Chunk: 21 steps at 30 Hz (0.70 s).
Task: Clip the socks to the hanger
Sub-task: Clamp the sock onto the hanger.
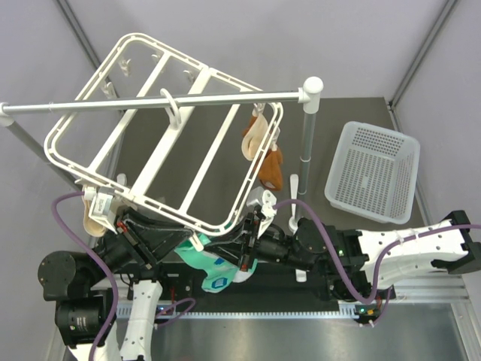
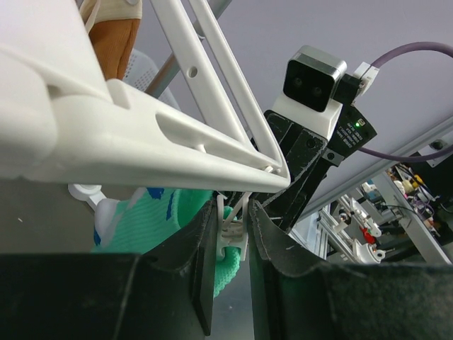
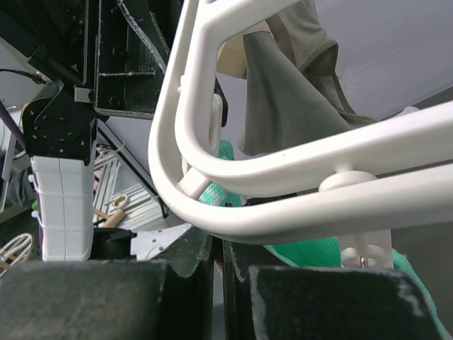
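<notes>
The white hanger (image 1: 210, 73) hangs tilted from the rail by its hook. A teal-green sock (image 1: 214, 274) with blue and white patches hangs below the hanger's near corner, between the two grippers. My left gripper (image 1: 197, 242) is shut on a small white clip (image 2: 237, 237) under the hanger bar (image 2: 141, 134), with the sock's edge (image 2: 152, 219) at the clip's lower end. My right gripper (image 1: 248, 252) is shut, jaws almost touching, on the sock just under the hanger's rounded corner (image 3: 297, 212); teal fabric (image 3: 311, 249) shows behind it. I see only one teal sock.
The grey metal rail (image 1: 150, 103) crosses above, held by a white post (image 1: 310, 128). An orange sock (image 1: 270, 169) and a beige sock (image 1: 255, 135) hang clipped on the hanger's right side, another beige sock (image 1: 94, 214) on its left. A white perforated basket (image 1: 372, 173) stands at right.
</notes>
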Tool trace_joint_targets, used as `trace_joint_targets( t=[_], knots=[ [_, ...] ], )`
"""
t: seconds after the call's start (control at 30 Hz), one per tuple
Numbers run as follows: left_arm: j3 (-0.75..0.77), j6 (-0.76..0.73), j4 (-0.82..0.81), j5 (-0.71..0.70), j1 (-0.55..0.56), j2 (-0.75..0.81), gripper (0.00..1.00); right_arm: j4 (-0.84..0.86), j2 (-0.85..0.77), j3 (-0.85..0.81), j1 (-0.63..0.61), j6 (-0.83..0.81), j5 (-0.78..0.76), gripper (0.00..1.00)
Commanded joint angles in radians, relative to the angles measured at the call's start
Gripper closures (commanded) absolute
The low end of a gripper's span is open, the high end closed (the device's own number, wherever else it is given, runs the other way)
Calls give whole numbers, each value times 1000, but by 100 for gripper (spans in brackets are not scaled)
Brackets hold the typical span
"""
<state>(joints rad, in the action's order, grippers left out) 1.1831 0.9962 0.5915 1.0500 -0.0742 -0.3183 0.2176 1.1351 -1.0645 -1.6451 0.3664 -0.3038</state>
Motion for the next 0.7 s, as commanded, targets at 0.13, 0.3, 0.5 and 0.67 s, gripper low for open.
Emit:
trace_joint_targets(
  t=[0.13,0.3,0.5,0.67],
  knots=[
    [13,-8,5,15,-7,1,86,75,-9,-46,13,2,15,100],
    [26,-21,20,1,-9,-2,55,80,-15,-42,13,2,9,100],
    [46,-45,51,-5,-9,-2,22,78,-8,-38,22,2,3,94],
    [105,-154,181,-51,-7,-8,18,46,2,-40,27,-12,-41,73]
  ],
)
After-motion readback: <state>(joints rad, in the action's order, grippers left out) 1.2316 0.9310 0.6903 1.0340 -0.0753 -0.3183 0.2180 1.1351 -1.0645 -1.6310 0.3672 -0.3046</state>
